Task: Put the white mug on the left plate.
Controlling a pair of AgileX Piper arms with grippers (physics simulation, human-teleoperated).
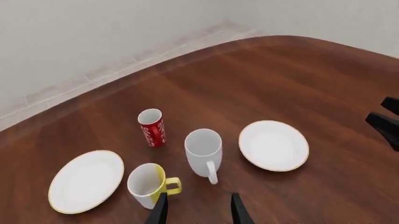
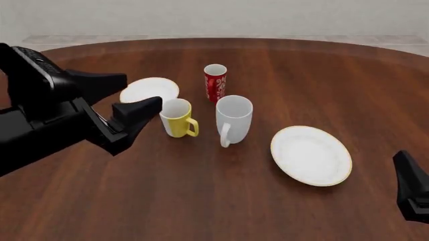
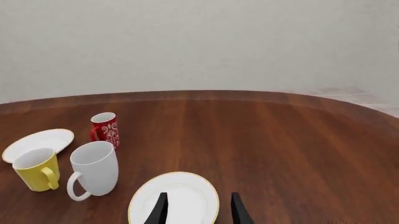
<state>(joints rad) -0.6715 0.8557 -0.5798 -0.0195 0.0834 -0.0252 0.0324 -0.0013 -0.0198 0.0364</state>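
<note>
Left wrist view: the left arm's fingers (image 1: 197, 212) stand apart with nothing between them. The white mug (image 1: 204, 151) sits upright on the wooden counter (image 1: 281, 74) ahead of them, well clear of both tips, its handle turned back toward the camera. The yellow mug (image 1: 148, 184) stands just beside one finger (image 1: 160, 211). The left plate (image 1: 86, 181) lies to the left of the yellow mug, apart from the white mug, with the red patterned cup (image 1: 151, 127) farther off and the larger plate (image 1: 274, 145) on the white mug's other side.

Front view: the left arm's fingers (image 2: 128, 98) hover apart at the left, above the counter, overlapping the left plate's (image 2: 151, 90) near edge. The white mug (image 2: 233, 118) stands at the centre, to the right of the yellow mug (image 2: 178, 117) and clear of the fingers. The right arm's fingers (image 2: 412, 187) show only partly at the lower right corner.

Right wrist view: the right arm's fingers (image 3: 197, 208) are apart and empty over the larger plate (image 3: 174, 198); the white mug (image 3: 93, 170) stands off to one side, untouched.
</note>
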